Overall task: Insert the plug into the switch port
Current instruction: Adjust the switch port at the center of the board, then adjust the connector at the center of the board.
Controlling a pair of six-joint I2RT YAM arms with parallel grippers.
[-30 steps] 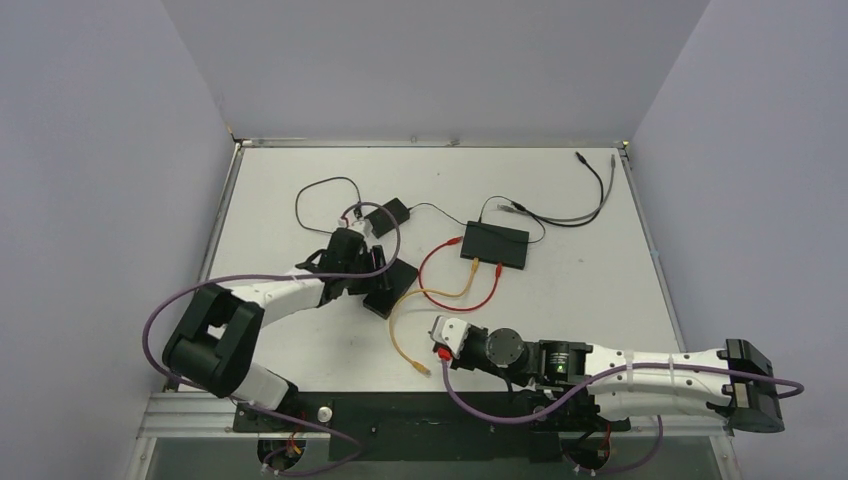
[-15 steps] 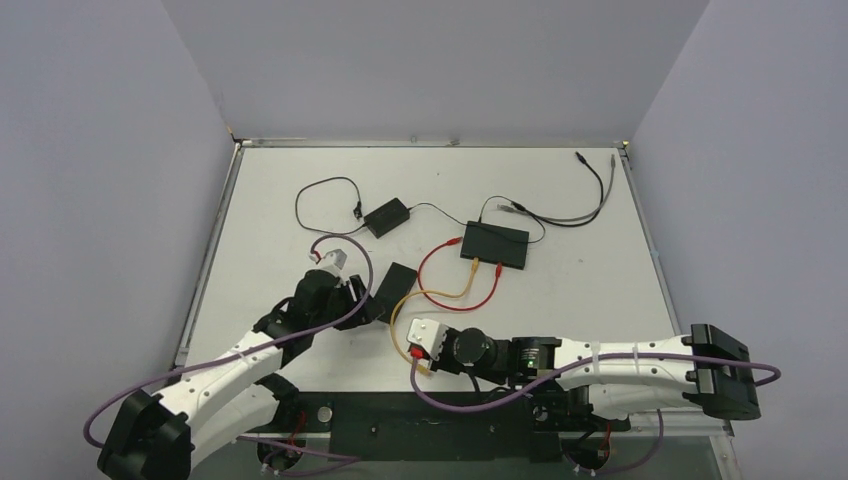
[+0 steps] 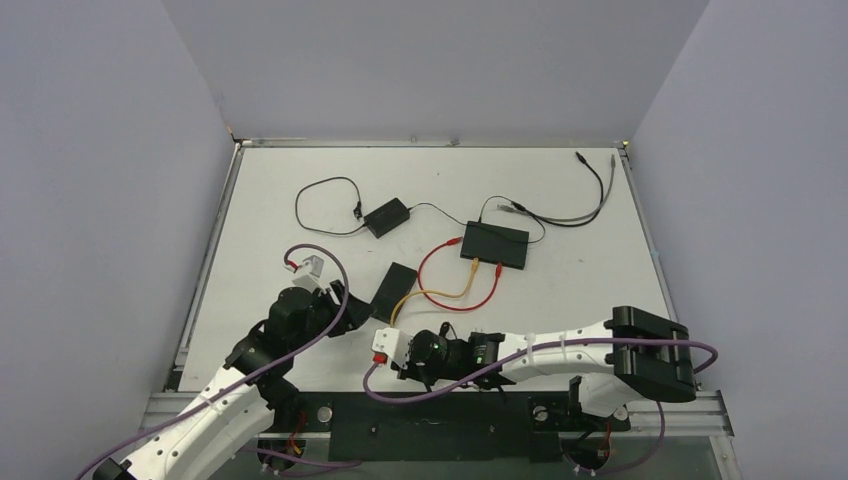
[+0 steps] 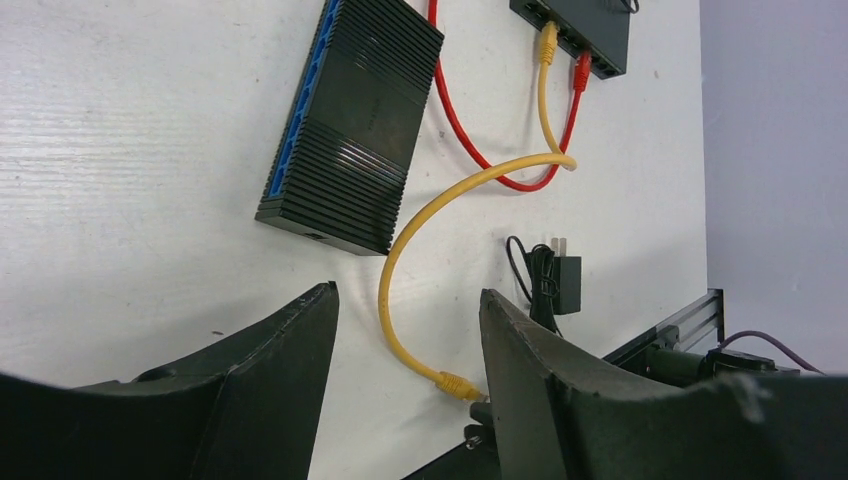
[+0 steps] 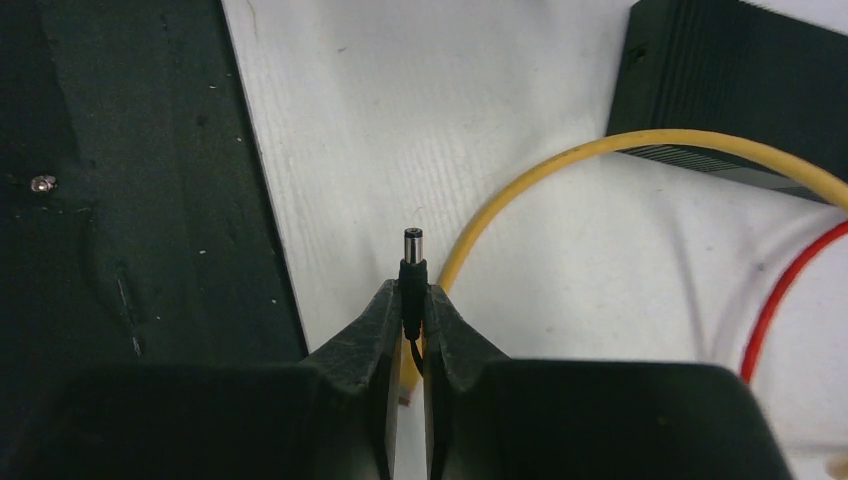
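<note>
The black switch (image 3: pixel 393 290) with blue ports lies flat on the white table; it also shows in the left wrist view (image 4: pixel 355 130) and at the top right of the right wrist view (image 5: pixel 740 90). My right gripper (image 5: pixel 411 290) is shut on a small black barrel plug (image 5: pixel 411 262), whose metal tip sticks out past the fingertips, above the table's front edge and short of the switch. In the top view it (image 3: pixel 405 368) is near the front edge. My left gripper (image 4: pixel 407 293) is open and empty, near-left of the switch (image 3: pixel 345 305).
A yellow cable (image 3: pixel 440 293) loops from a second black hub (image 3: pixel 495 243) to a loose end (image 4: pixel 455 383) by the front edge. A red cable (image 3: pixel 430 262) loops beside it. A black power adapter (image 4: pixel 560 280) lies nearby; another (image 3: pixel 386 216) sits farther back.
My left gripper has pulled back from the switch toward the near left. My right gripper has moved left along the front edge with the plug in it.
</note>
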